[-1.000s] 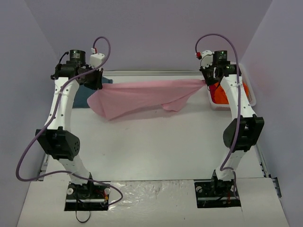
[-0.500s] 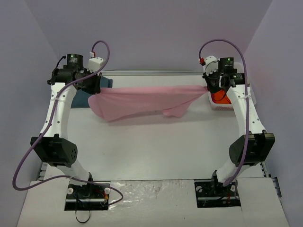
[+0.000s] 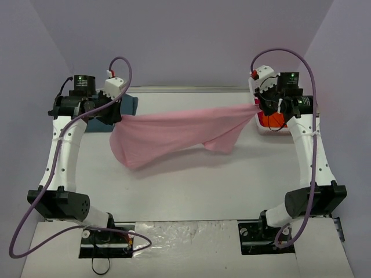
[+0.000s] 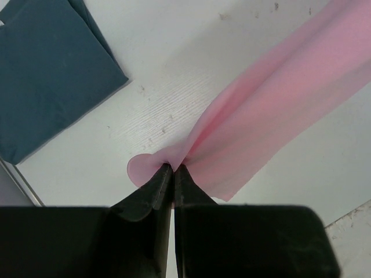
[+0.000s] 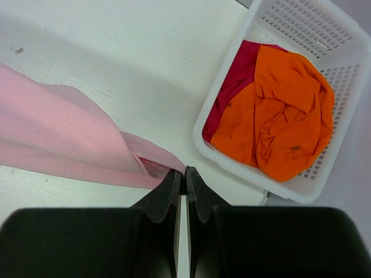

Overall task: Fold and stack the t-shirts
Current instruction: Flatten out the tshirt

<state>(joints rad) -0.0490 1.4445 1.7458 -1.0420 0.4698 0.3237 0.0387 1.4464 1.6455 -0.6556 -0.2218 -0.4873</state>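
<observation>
A white plastic mesh basket (image 5: 301, 23) stands at the far right of the white table (image 3: 191, 185). It holds a crumpled orange cotton t-shirt (image 5: 290, 116), which lies on top of a dark red garment (image 5: 235, 81) of a kind that cannot be made out.

A light pink short-sleeved t-shirt (image 3: 174, 130) hangs stretched across the far half of the table between the two arms, sagging toward the near side. The left gripper (image 4: 173, 174) has its fingers pressed together on a bunched edge at the left end. The right gripper (image 5: 184, 176) pinches a corner of the cloth just beside the basket's near left wall. A dark teal-blue t-shirt (image 4: 46, 75), folded flat, lies at the far left of the table, apart from the pink one.

Only the overhead camera shows the full span of the pink shirt, and from there it is unclear whether the lowest fold touches the table. That view hides most of the basket behind the right arm, leaving a strip of white rim and a patch of orange. The right wrist camera looks straight into the basket. The folded teal-blue shirt shows overhead as little more than a corner behind the left arm. The left wrist camera shows its broad flat face, cut off by the frame's left and top edges. The basket's far right corner runs out of the right wrist frame.
</observation>
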